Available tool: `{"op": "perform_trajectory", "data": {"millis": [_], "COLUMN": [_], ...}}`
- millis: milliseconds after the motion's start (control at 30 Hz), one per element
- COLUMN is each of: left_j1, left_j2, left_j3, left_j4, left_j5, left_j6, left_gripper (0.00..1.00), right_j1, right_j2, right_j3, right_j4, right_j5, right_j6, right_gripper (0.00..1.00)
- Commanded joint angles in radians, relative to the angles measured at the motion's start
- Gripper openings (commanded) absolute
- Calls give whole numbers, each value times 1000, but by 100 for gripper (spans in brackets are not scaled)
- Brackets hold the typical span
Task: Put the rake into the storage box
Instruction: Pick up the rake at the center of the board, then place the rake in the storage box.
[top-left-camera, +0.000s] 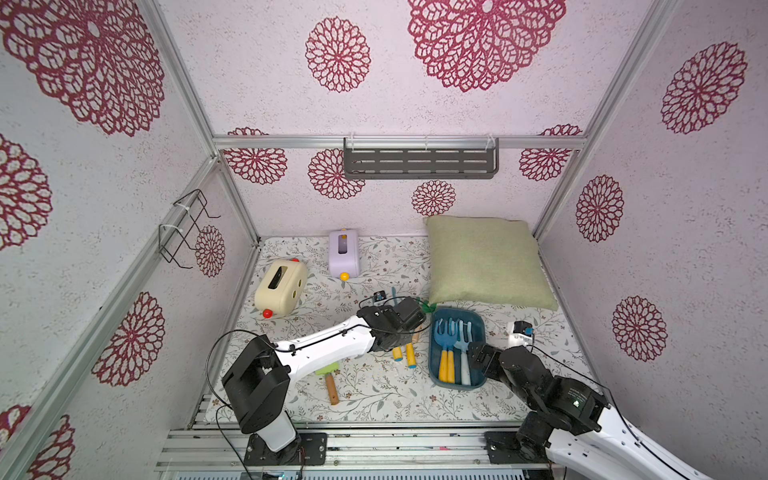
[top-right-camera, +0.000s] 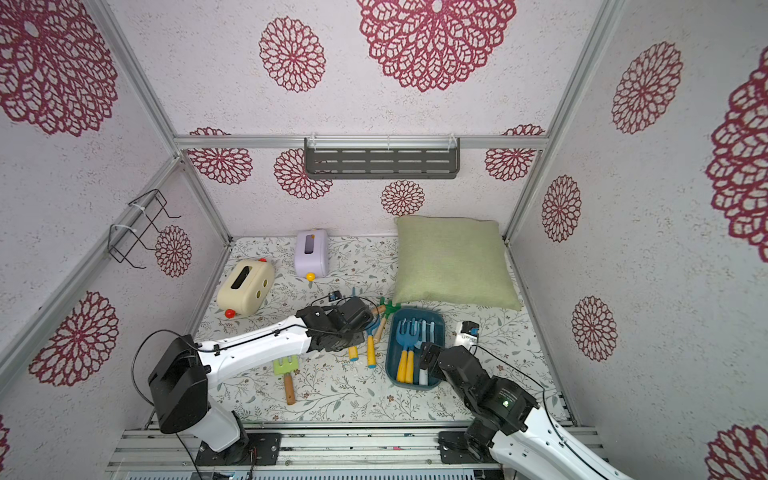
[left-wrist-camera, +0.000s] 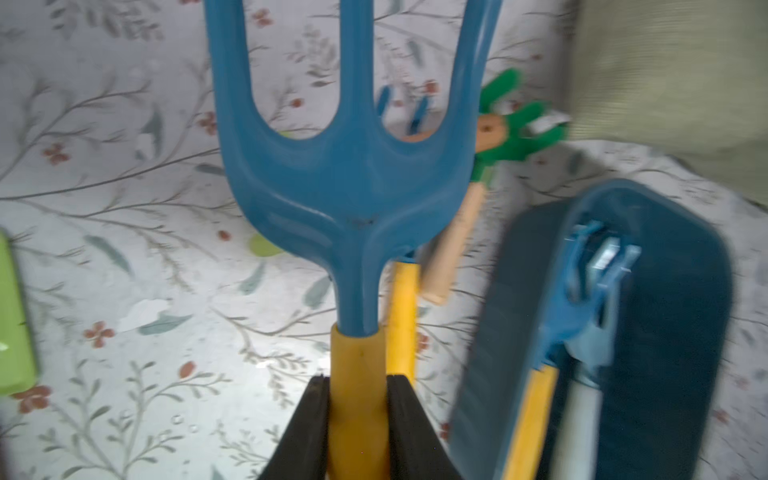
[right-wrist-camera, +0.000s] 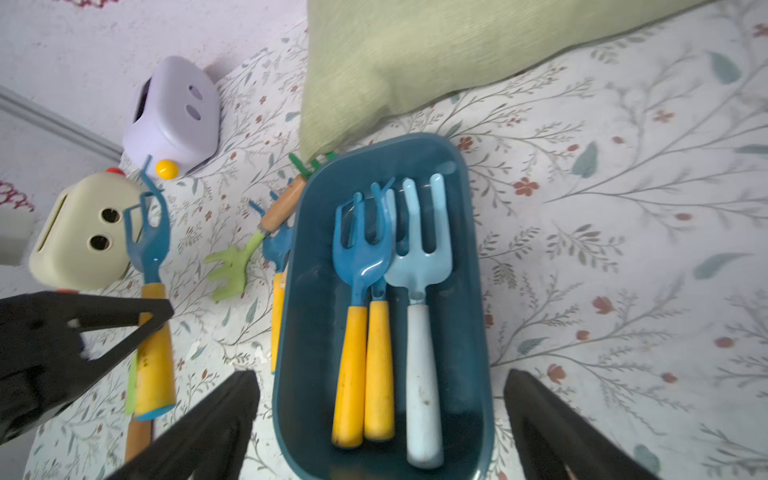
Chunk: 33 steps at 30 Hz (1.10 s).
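Teal plastic storage box (right-wrist-camera: 311, 340) already holds three toy garden tools (right-wrist-camera: 365, 266), laid side by side. My left gripper (left-wrist-camera: 357, 384) is clamped tight on the yellow handle of the rake (left-wrist-camera: 353, 187), which has a blue head with three prongs. The rake is outside the box, just beside its long wall on the left arm's side. My right gripper (right-wrist-camera: 380, 374) hangs over the box's near end, jaws spread wide, holding nothing. A green cushion (top-left-camera: 486, 262) lies just beyond the box.

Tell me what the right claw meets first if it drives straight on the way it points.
Likely the storage box: the open right claw is at its near end, aimed along the rakes inside. Height is unclear.
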Motion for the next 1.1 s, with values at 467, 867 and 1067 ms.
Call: {"op": "perform_trajectory", "data": {"millis": [467,867,1067], "left_j1": [-161,-187,-191], "left_j2": [342,443,457], "left_j3": [360,391,379], "left_j4": [90,159,185], "left_j5": [207,297,328], "left_j6": [102,93,81], "left_gripper": [17,17,27], "right_j1": [-4,-4,-4], "right_j2": [4,-28,-16], "right_j3": [79,63,61], "right_j4": [-261,-264,-258], "right_j5": [224,212,203], "right_j6": [252,260,259], "right_gripper": [99,99,99]}}
